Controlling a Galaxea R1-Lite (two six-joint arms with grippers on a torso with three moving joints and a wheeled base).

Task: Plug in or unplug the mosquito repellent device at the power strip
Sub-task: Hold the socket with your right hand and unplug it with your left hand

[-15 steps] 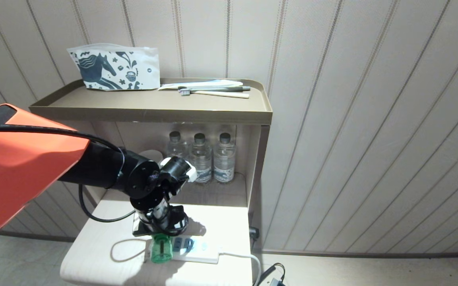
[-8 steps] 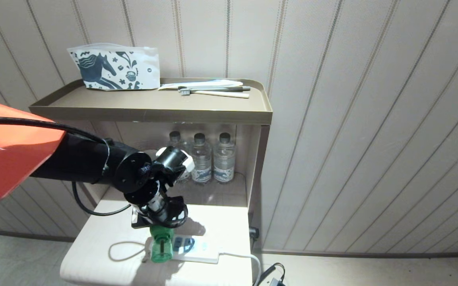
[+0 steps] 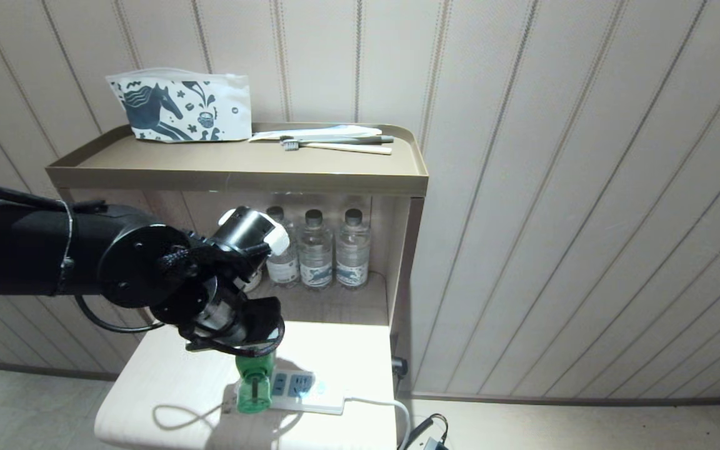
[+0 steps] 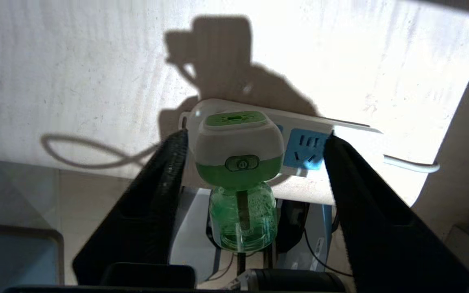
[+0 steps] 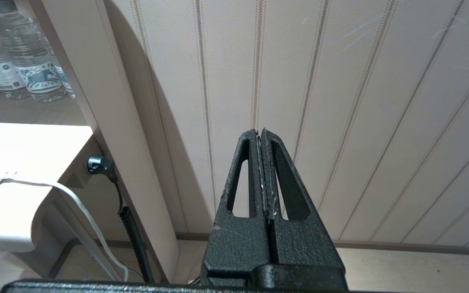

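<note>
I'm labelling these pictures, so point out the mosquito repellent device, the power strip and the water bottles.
mosquito repellent device (image 4: 238,142): left wrist view, white head.
power strip (image 3: 310,394): head view, white casing.
water bottles (image 3: 315,250): head view, middle bottle's body.

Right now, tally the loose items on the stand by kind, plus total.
Water bottles: 3
Toothbrushes: 2
Pouch: 1
Power strip: 1
Repellent device: 1
Total: 8
</note>
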